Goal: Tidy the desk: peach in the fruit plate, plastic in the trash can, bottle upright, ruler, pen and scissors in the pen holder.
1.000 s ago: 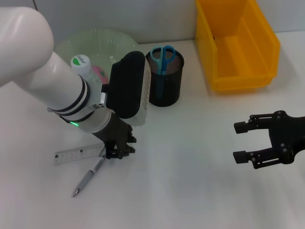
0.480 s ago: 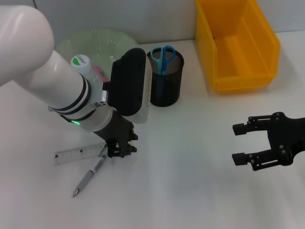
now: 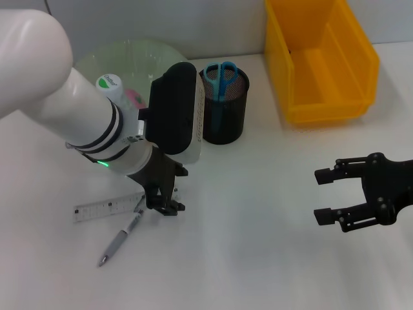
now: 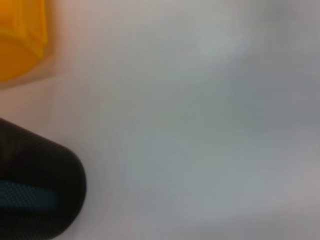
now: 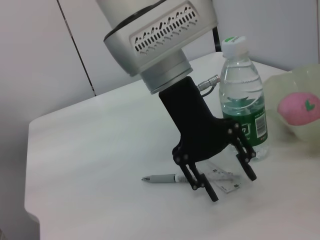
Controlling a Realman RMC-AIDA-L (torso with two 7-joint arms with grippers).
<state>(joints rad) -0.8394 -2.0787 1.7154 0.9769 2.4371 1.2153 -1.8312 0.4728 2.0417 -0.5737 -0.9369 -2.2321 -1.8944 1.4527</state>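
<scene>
Down at the desk [image 3: 245, 258], the left arm reaches in from the robot's left, its wrist bent so that the left gripper [image 3: 161, 205] points at the surface. In the right wrist view the same gripper [image 5: 220, 180] stands with its fingers spread, their tips just above or on the desk, straddling the end of the ruler [image 5: 225, 178] where the pen [image 5: 162, 178] meets it; nothing is pinched between them. From the head, the ruler [image 3: 103, 210] lies flat to the robot's left of the fingers and the pen [image 3: 121, 239] slants away toward the near edge, its tip farthest from the gripper.

Behind the arm stands the bottle [image 5: 244, 105], upright with its cap on, and beside it the green fruit plate [image 3: 129, 55] with the pink peach [image 5: 298, 108] inside. The black mesh pen holder [image 3: 226, 119] sits just right of the arm's bulky wrist housing, with the blue scissors [image 3: 221, 77] standing in it, handles up. The yellow bin [image 3: 322, 64] is at the far right. The right gripper [image 3: 337, 194] hovers well apart on the right side, fingers wide open and empty.
</scene>
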